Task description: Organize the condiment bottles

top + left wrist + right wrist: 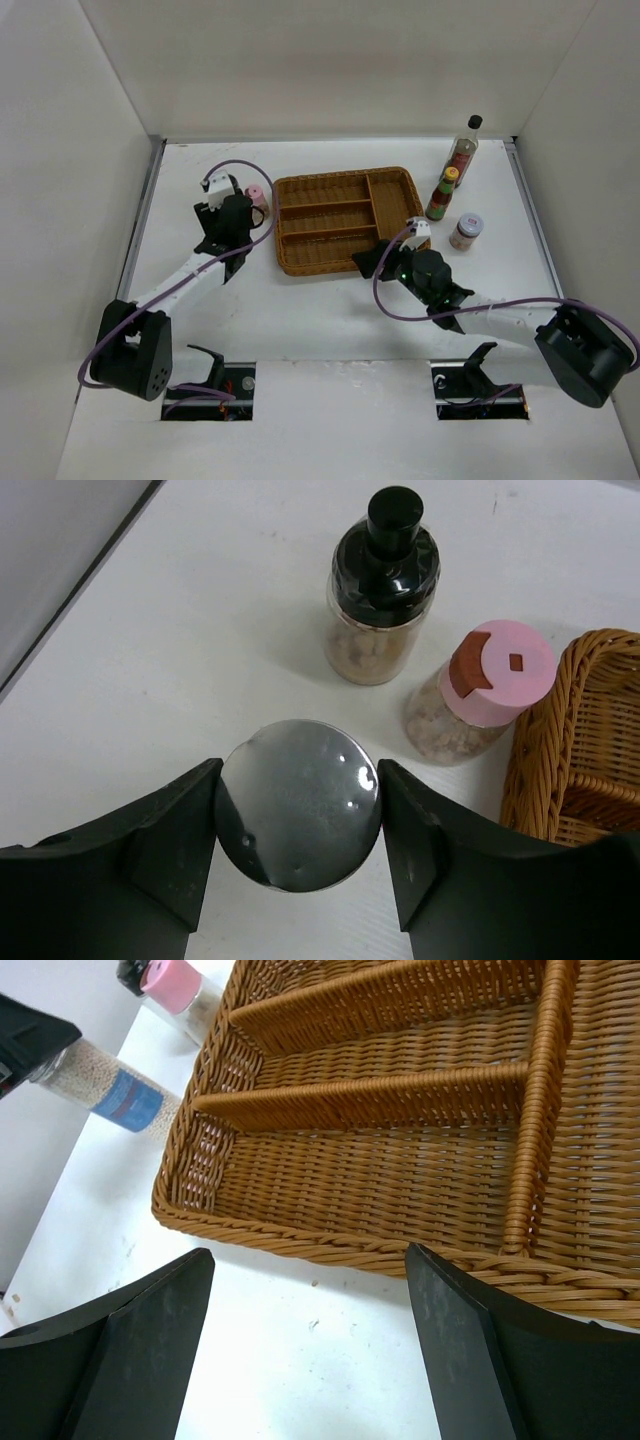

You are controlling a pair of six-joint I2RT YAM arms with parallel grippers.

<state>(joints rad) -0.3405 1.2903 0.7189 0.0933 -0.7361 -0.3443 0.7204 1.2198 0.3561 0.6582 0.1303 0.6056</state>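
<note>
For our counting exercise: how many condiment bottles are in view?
6. Right of the tray: tall clear bottle, yellow-capped bottle, squat jar. Left of it: pink-capped bottle, black-capped round bottle, and blue-banded bottle in the left gripper.

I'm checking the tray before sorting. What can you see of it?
The tray is brown woven wicker, rectangular with rounded corners, lying flat on the table. Dividers make three long compartments and one crosswise at its right end; all are empty. The open right gripper sits just before its near edge.
</note>
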